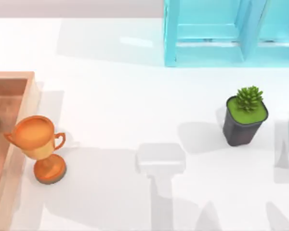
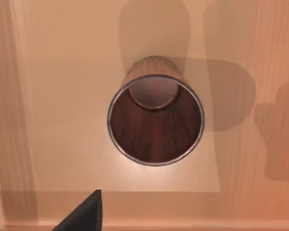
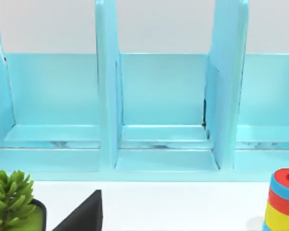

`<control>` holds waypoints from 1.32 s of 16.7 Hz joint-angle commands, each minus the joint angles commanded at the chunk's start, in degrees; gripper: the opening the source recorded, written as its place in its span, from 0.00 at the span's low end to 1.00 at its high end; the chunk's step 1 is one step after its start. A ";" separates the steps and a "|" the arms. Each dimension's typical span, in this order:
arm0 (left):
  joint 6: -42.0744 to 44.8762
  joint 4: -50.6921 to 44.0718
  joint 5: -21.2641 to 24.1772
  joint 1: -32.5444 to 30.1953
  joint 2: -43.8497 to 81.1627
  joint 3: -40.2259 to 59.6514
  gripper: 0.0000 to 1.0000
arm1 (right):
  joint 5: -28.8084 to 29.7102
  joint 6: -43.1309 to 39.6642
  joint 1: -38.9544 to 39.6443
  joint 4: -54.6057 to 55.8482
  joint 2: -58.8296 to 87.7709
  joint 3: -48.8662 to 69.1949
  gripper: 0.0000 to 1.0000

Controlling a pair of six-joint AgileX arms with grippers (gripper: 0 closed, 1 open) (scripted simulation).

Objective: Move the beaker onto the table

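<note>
Left wrist view looks straight down into the beaker, upright on the wooden tray, directly below the left fingers, lined up for a top-down pick. Finger state: cannot tell. Table beside tray is the drop zone.

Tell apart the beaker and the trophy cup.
The beaker is a plain dark reddish-brown cylinder without handles; the trophy cup is bright orange with two handles and a round foot. The beaker rests on the wooden tray; the trophy stands on the white table beside it. Both are upright, open-topped.
</note>
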 joint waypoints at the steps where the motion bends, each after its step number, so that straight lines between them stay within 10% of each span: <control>1: 0.26 -1.25 0.00 0.23 1.37 1.30 1.00 | 0.00 0.00 0.00 0.00 0.00 0.00 1.00; 22: 0.87 20.61 0.00 0.73 7.26 -15.67 1.00 | 0.00 0.00 0.00 0.00 0.00 0.00 1.00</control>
